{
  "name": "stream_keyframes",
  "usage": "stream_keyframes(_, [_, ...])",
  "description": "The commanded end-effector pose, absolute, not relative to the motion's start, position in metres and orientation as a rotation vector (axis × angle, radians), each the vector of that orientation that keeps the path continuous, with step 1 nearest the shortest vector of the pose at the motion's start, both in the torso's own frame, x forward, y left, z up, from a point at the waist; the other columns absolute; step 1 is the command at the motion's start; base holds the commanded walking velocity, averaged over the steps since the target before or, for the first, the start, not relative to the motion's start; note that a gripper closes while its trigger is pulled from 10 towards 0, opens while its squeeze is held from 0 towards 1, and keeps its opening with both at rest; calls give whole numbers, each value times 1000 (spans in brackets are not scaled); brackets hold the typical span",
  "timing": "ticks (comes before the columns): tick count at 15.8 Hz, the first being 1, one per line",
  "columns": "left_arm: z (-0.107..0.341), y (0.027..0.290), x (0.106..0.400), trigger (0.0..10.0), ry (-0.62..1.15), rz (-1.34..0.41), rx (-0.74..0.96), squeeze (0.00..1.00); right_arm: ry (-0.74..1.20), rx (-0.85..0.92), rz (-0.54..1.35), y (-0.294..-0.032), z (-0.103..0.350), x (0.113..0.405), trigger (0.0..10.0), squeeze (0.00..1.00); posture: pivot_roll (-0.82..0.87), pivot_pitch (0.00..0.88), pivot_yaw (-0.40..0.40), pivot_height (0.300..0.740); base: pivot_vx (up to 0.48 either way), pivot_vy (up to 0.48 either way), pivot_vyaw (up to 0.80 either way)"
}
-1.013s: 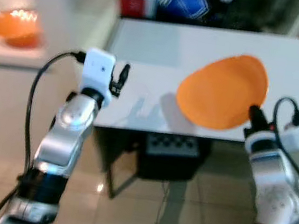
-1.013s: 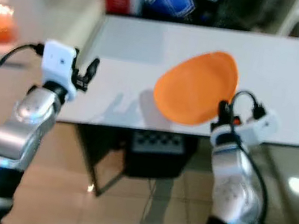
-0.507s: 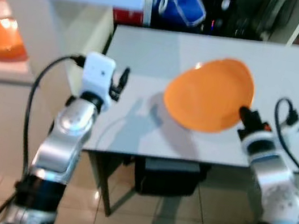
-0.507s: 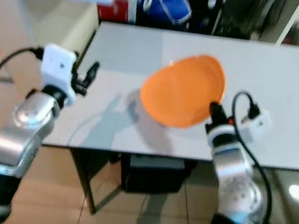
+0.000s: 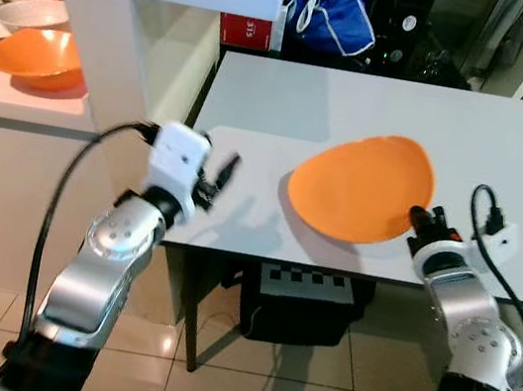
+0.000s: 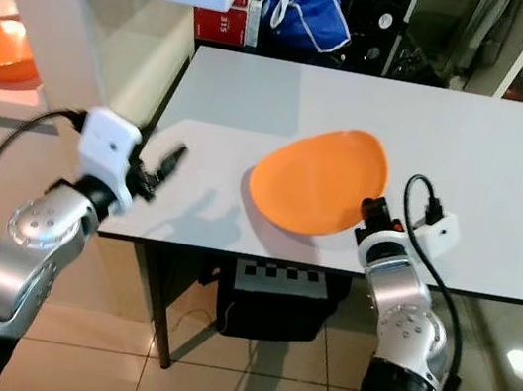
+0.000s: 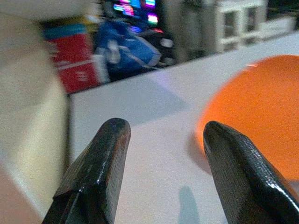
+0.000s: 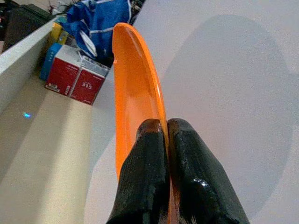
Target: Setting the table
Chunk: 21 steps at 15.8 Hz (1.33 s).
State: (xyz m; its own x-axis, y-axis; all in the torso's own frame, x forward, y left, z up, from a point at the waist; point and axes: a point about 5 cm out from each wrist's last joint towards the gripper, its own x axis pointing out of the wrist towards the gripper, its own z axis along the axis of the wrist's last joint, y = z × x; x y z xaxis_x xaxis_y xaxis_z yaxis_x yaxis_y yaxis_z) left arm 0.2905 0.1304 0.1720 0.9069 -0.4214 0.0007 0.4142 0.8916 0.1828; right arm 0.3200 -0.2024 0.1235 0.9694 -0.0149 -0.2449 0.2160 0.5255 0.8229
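Note:
An orange plate (image 5: 362, 185) hangs tilted just above the white table (image 5: 512, 137), near its front edge. My right gripper (image 5: 416, 217) is shut on the plate's near right rim, and in the right wrist view both black fingers (image 8: 145, 172) pinch the orange rim (image 8: 135, 84). My left gripper (image 5: 228, 170) is open over the table's front left corner, left of the plate, with nothing between its fingers (image 7: 100, 158). The plate (image 7: 261, 121) shows beyond them in the left wrist view.
A white counter (image 5: 16, 99) at the left carries an orange bowl (image 5: 36, 55) and a white bowl (image 5: 31, 13). A blue bag (image 5: 332, 17) and a red box (image 5: 247, 31) sit behind the table. A black box (image 5: 299, 302) stands under it on the tiled floor.
The camera has moved and the blur has cleared. The plate has sunk closer to the table in my right gripper. My left gripper has shifted a little to the right, over the table corner.

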Motion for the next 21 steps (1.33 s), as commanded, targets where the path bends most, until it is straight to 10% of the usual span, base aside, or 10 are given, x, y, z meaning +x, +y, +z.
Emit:
stream_keyframes(1, [170,122,282,10000,-5,-548,163,0,170,1009,-132,-204,134,328,10000,0,-21,0,13,740,0,0,0])
stream_keyframes(5, [157,117,259,10000,102,-742,215,0,280,999,-132,-188,115,345,10000,0,-14,0,5,740,0,0,0])
stream_keyframes(21, [183,127,292,10000,-35,-392,215,0,155,1123,-198,-195,118,376,10000,0,-2,0,18,740,0,0,0])
